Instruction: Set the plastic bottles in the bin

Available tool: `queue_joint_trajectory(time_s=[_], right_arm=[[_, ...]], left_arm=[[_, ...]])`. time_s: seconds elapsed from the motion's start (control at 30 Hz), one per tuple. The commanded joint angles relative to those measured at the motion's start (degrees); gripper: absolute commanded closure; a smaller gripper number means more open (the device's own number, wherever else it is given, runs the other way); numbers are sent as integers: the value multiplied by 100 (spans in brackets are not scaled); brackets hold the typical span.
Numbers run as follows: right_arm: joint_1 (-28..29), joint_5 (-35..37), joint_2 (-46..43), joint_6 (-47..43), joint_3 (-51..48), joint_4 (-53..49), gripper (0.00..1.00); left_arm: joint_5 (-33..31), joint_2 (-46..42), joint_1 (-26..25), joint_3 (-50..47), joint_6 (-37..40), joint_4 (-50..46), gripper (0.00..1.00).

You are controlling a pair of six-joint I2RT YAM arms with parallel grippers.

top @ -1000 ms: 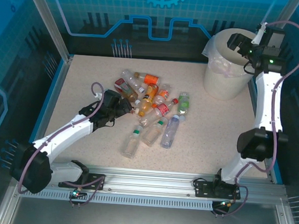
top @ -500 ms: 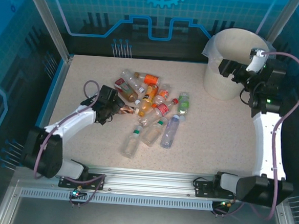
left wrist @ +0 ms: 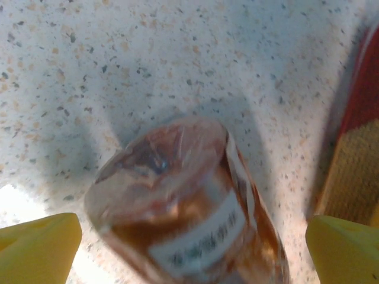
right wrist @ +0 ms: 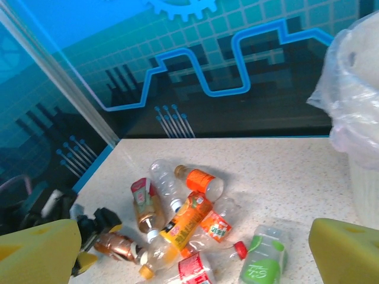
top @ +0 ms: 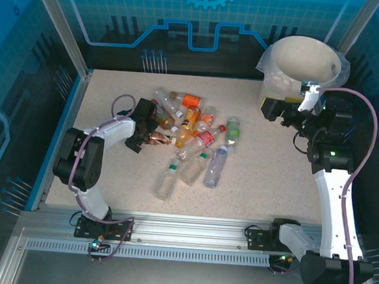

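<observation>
Speckled table [top: 272, 167]: plastic bottles [top: 204, 140] clustered, bin [top: 306, 59] far-right corner.

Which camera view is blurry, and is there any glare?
Left wrist view: the brown bottle is close and out of focus, with a washed-out bright patch on the table lower left. Right wrist view: bottle pile sharp, near fingertips soft. Top external view: sharp, evenly lit.

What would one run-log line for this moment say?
left hand: open around brown bottle, not gripping | right hand: open, empty, near bin | other bottles: heaped on table
</observation>
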Motion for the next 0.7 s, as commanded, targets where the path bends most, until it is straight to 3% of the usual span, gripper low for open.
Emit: queue_joint_trajectory(time_s=[0.0, 0.17, 0.37, 0.47, 0.67], right_arm=[[230, -77, -78, -185, 51, -355, 0], [570, 65, -76, -371, 88, -559, 0], [824, 282, 16, -480, 242, -708, 0], [930, 335, 53, -485, 277, -687, 0], [1121, 597, 77, -641, 431, -733, 0]], left_arm=[[-135, 250, 130, 153, -423, 165, 6], [-124, 526, 172, 162, -582, 490, 15], [-139, 666, 171, 102, -641, 704, 35], [-285, 557, 169, 18, -623, 751, 40], [-202, 232, 176, -59, 119, 1085, 49]])
